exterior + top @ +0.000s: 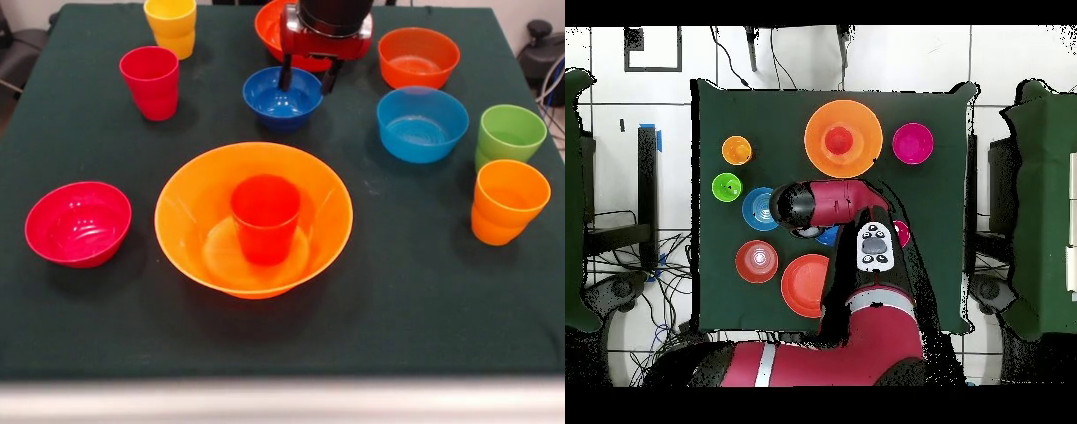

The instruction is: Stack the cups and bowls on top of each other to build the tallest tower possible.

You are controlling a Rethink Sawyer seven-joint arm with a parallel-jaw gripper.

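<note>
The large orange bowl [253, 218] sits centre frame with a red-orange cup [265, 217] upright inside it. Above it, the gripper [308, 79] hangs with fingers spread astride the dark blue bowl's [282, 97] right rim. The other bowls and cups ring the table [415, 291], whose lower strip lies open.

We see a cup [265, 216] standing inside the big bowl [190, 208] — a smaller bowl [78, 223] left of it, two cups [508, 168] right.
</note>
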